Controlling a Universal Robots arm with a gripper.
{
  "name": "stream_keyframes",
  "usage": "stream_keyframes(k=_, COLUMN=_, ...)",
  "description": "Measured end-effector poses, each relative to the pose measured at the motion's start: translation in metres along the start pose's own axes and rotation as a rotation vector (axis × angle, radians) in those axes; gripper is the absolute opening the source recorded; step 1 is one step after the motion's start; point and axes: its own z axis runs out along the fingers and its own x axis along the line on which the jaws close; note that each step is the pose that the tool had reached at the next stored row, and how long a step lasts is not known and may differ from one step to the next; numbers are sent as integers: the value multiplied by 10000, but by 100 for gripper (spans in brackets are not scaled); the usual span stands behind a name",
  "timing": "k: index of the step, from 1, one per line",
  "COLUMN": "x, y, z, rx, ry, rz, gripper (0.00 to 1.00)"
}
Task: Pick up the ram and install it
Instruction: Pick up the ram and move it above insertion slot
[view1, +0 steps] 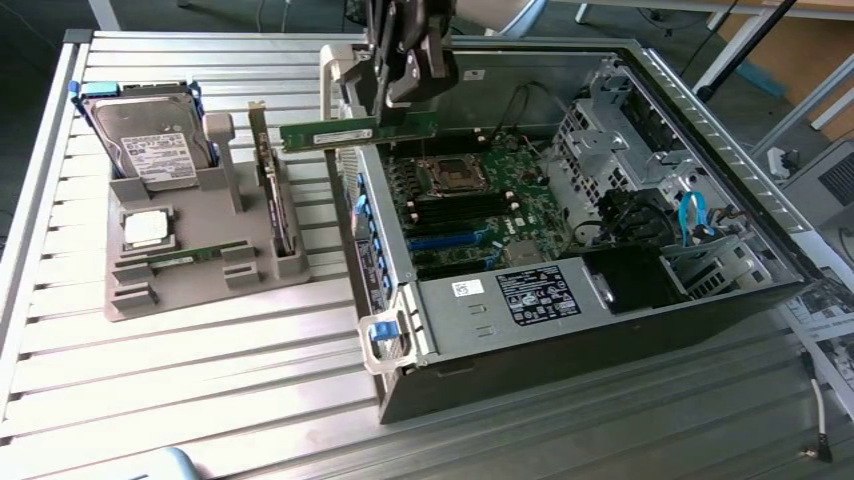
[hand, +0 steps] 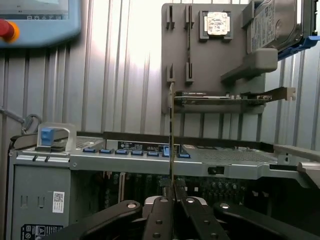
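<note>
- gripping the ram (view1: 358, 133) between its ends, the gripper (view1: 404, 108) is clenched on the thin green stick, its fingers pressed against both flat faces
- in the exterior view the ram hangs level in the air, long edge down, above the left wall of the open computer case (view1: 561, 360), well apart from the memory slots (view1: 461, 215)
- one end reaches out over the gap between the case and the grey holder (view1: 200, 285), toward the exterior view's left
- in the wrist view the ram (hand: 171, 130) is seen edge-on as a thin line rising from between the black fingers (hand: 160, 212), with the case rim and its row of blue tabs crossing behind it
- the motherboard (view1: 501, 195) lies flat inside the case, the processor socket (view1: 447, 178) just beside the memory slots
- the holder sits on the slatted metal tabletop (view1: 200, 400) near its edge at the exterior view's left, carrying a hard drive (view1: 154, 140) at its far end, a square silver processor chip (view1: 147, 228) and a dark expansion card (view1: 274, 190) standing on edge along the side nearest the case
- a blue latch (view1: 383, 335) sticks out at the near corner of the case
- a pendant with a red button (hand: 7, 30) rests on the tabletop, seen in the wrist view
</note>
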Motion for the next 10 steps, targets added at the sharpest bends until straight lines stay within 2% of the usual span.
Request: stream_keyframes(k=10, x=22, y=-289, z=-5, rx=1, ry=0, rz=0, gripper=12)
